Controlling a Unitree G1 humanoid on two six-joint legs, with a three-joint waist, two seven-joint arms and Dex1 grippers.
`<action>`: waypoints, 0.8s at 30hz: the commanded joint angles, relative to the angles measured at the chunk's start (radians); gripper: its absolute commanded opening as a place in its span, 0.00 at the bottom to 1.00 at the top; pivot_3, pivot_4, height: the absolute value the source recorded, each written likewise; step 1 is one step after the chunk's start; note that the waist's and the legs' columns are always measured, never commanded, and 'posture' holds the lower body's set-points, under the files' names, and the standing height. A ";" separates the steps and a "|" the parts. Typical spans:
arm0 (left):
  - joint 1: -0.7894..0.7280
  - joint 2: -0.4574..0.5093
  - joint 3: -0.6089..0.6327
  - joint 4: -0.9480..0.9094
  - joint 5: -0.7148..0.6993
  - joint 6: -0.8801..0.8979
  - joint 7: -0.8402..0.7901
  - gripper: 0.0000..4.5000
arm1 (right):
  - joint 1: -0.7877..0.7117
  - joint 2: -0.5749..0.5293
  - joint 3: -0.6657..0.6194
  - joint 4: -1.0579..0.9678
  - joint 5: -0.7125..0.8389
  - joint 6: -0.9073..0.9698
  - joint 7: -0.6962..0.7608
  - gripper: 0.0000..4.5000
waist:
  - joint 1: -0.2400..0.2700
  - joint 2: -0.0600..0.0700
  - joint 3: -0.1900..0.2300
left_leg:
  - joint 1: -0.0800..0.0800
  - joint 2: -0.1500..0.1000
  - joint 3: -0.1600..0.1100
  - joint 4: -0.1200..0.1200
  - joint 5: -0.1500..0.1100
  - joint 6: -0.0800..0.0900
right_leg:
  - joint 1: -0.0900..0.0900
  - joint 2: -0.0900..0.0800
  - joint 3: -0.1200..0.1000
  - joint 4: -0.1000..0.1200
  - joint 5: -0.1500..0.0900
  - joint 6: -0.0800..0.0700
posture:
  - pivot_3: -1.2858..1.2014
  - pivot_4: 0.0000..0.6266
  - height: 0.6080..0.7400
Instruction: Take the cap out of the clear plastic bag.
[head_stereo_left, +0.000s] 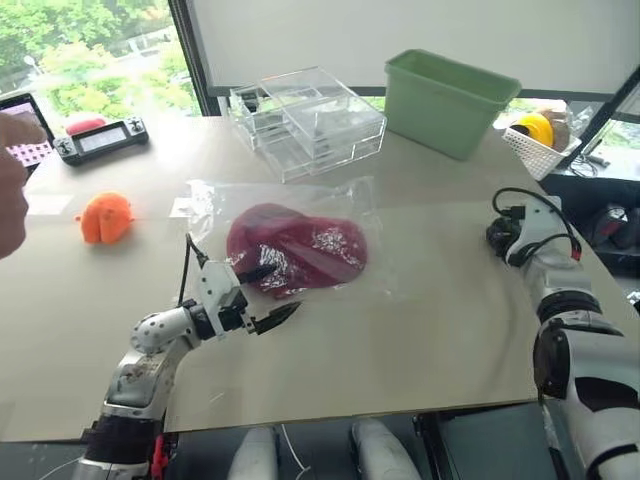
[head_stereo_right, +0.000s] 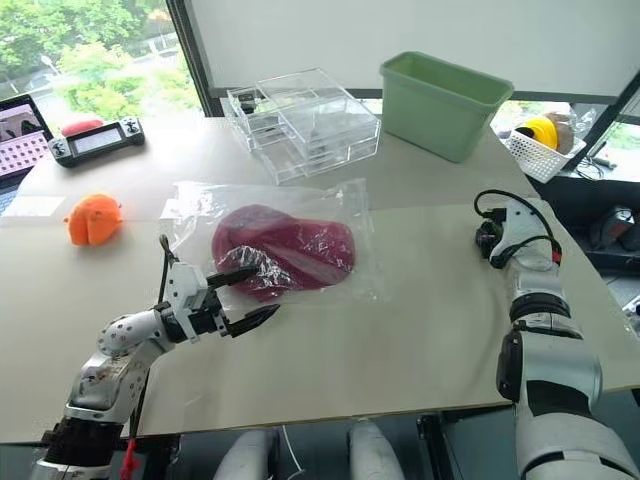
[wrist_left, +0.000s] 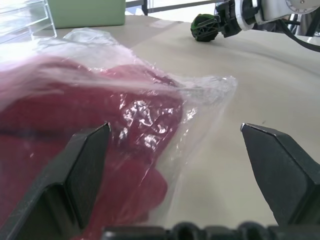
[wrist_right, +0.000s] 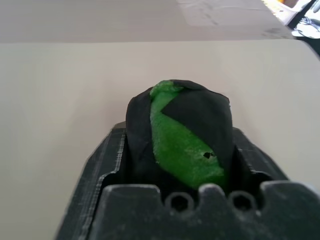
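A: Left eye view first. Where's the cap (head_stereo_left: 295, 248)?

B: Mid-table (head_stereo_left: 420, 340), lying flat and wholly inside the bag (head_stereo_right: 352, 262). The film is crinkled over it and spreads past it on every side, widest toward the robot's left.

A: And the left claw (head_stereo_right: 265, 290)?

B: Wide open, nothing in it. It sits low at the bag's near left edge, pointing across toward the right. In the left wrist view one finger (wrist_left: 85, 170) is against the red bulk under the film, though I can't tell if it presses. The other is out over bare table, just past the bag's corner.

A: Right claw (head_stereo_left: 505, 235)?

B: Well apart from the bag, out on the right side of the table. A rounded black and green lump (wrist_right: 180, 140) sits at its tip. That claw is closed on it.

A: Anything else nearby?

B: Behind the bag, a clear box (head_stereo_left: 310, 122), and a green bin (head_stereo_left: 445, 100) beside that. An orange toy (head_stereo_left: 105, 217) lies off to the left, with a person's hand (head_stereo_left: 12, 180) at the far left edge
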 joint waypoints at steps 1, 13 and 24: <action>0.002 0.015 0.010 -0.049 -0.004 0.002 0.008 1.00 | -0.032 -0.007 -0.026 0.005 0.000 -0.036 -0.007 0.90 | -0.001 0.000 0.000 | 0.000 0.000 0.000 0.000 0.000 0.000 | 0.001 0.000 0.000 0.000 0.000 0.000 | 0.52 0.24 0.96; -0.001 0.024 -0.009 -0.061 -0.002 0.000 -0.002 1.00 | -0.060 -0.038 -0.035 -0.032 0.000 -0.096 0.019 0.99 | 0.000 0.001 0.000 | 0.000 0.000 0.000 0.000 0.000 0.000 | 0.000 0.000 0.000 -0.001 0.000 0.000 | 0.52 0.24 0.96; -0.007 0.023 -0.035 -0.057 0.016 -0.025 -0.018 1.00 | 0.124 -0.123 -0.108 -0.498 0.144 0.010 0.256 0.99 | 0.004 0.002 0.001 | -0.001 0.000 0.000 0.000 0.000 0.000 | 0.000 0.000 0.000 -0.001 0.000 0.000 | 0.52 0.24 0.96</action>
